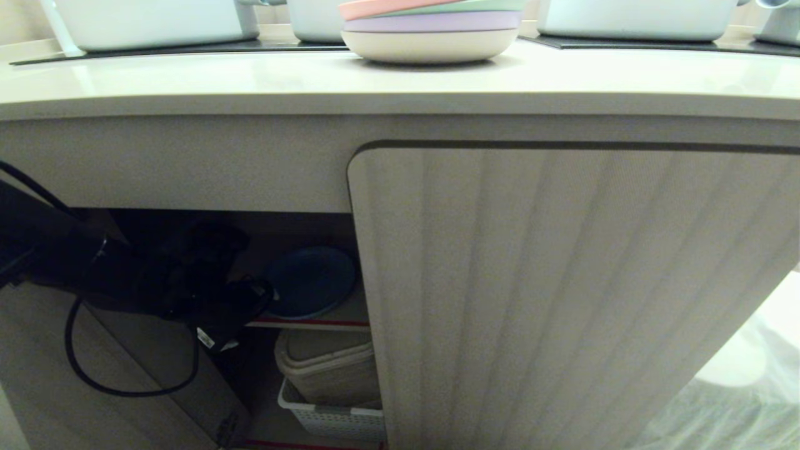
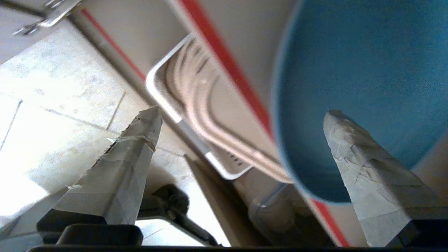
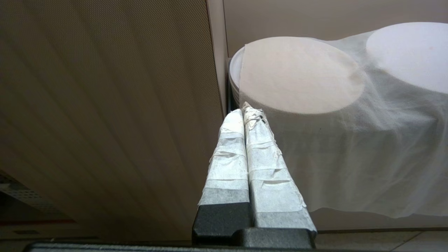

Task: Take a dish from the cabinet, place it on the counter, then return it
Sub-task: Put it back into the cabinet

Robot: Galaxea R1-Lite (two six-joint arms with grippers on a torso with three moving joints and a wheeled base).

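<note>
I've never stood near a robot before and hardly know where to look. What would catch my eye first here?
Probably the left gripper, black, reaching into the open cabinet with its fingers spread wide at the blue dish on the red-edged shelf. Above, a stack of pastel plates sits on the cream counter. The right gripper hangs shut beside the ribbed cabinet door, away from the work.
</note>
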